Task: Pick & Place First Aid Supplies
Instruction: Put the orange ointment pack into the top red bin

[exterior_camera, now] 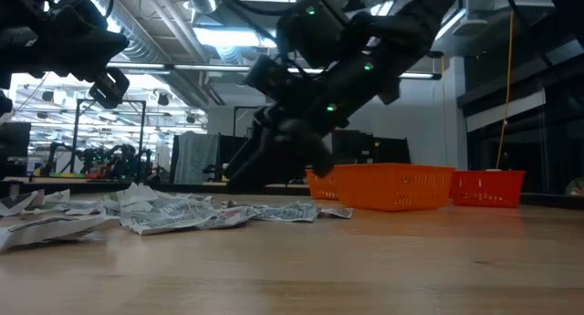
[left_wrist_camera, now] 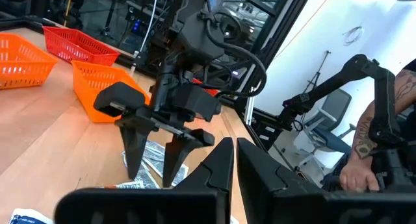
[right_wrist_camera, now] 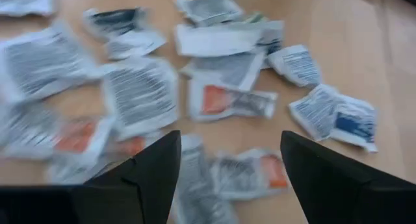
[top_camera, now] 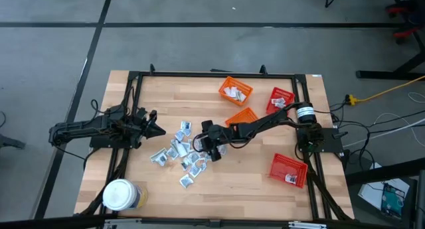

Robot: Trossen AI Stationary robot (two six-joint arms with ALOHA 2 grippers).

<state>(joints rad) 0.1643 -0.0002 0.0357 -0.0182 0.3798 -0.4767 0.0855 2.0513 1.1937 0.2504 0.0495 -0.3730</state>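
High view: our spread right claw (top_camera: pixel 207 144) over overlapping sachets (top_camera: pixel 179 152) risks pinching several; left claw (top_camera: pixel 158 128) pressed together.

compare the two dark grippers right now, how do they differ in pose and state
The right gripper reaches out over the pile of silvery-white sachets at mid-table; the left gripper waits at the table's left edge, short of the pile. The right gripper's fingers stand wide open above the sachets; the left gripper is shut. Neither holds anything. Both are dark two-finger grippers.
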